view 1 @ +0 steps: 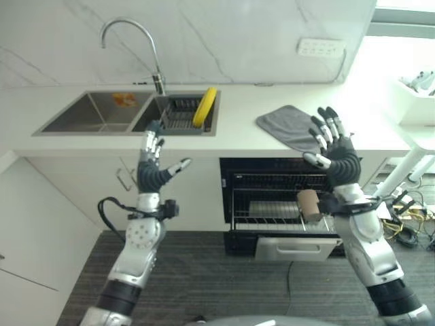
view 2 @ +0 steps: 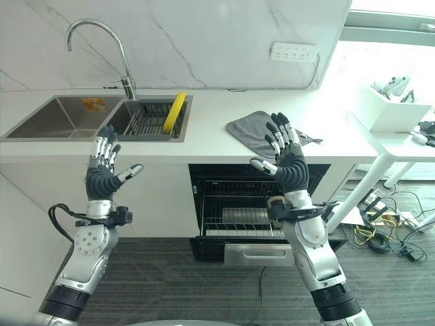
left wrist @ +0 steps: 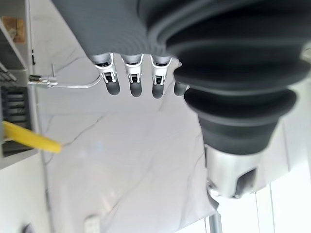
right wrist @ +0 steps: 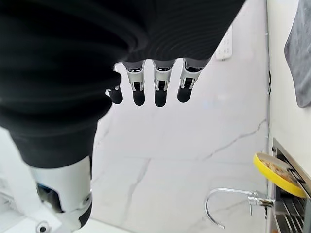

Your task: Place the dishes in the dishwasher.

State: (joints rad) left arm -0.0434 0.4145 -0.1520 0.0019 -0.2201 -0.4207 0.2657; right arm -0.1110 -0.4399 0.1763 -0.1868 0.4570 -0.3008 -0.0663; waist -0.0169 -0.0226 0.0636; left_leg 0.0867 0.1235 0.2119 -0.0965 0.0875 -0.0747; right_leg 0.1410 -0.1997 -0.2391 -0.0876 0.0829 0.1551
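Nearest us, our left hand [view 2: 103, 163] and right hand [view 2: 284, 155] are raised in front of the counter, fingers straight and spread wide, holding nothing. The dish to move is the yellow plate [view 2: 174, 113], standing on edge in the rack [view 2: 146, 121] inside the right basin of the sink [view 2: 58, 117], to the right of the tap [view 2: 95, 41].

To do this step well, we judge the left hand should reach over the sink rim, take the plate by its upper edge with thumb opposite fingers, and lift it straight up before swinging toward the dishwasher [view 2: 238, 204], which stands open below the counter with its wire basket [view 2: 238, 214] pulled out.

The white counter [view 2: 204, 142] carries a grey cloth [view 2: 255, 129]. A marble wall with 1 socket strip [view 2: 294, 51] backs it; the floor [view 2: 190, 285] is dark grey.
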